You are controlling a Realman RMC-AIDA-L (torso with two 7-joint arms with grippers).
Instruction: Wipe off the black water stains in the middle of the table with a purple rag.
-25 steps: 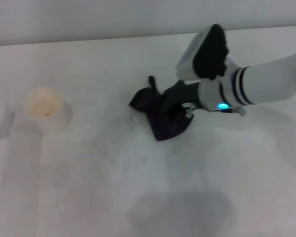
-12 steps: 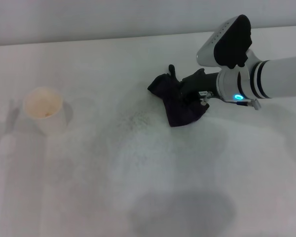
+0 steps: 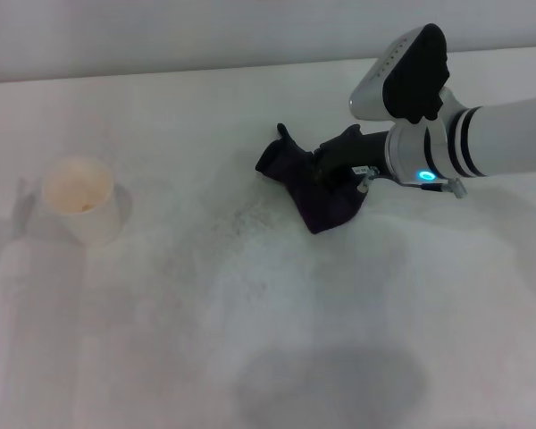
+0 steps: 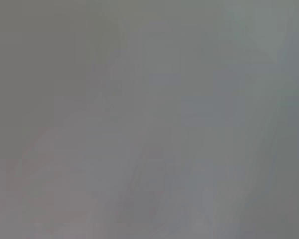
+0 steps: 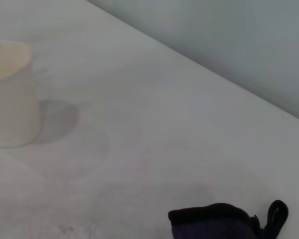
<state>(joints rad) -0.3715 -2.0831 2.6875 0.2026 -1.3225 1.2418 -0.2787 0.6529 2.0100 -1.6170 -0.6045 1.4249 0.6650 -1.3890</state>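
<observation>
The purple rag [image 3: 316, 195] lies bunched on the white table [image 3: 250, 340], right of centre, its small loop [image 3: 281, 136] pointing away from me. My right gripper [image 3: 329, 168] reaches in from the right and is shut on the rag, pressing it against the table. The rag's edge and loop also show in the right wrist view [image 5: 224, 223]. No glossy black stain shows anywhere; only faint grey speckles [image 3: 241, 219] lie just left of the rag. My left gripper is out of view, and the left wrist view shows only grey.
A white paper cup [image 3: 80, 198] stands at the left of the table, well away from the rag; it also shows in the right wrist view [image 5: 7, 94]. The table's far edge meets a grey wall [image 3: 161, 36].
My right gripper dragged the rag to the right and away from me, then slid it a little back to the left. The cup has not moved.
</observation>
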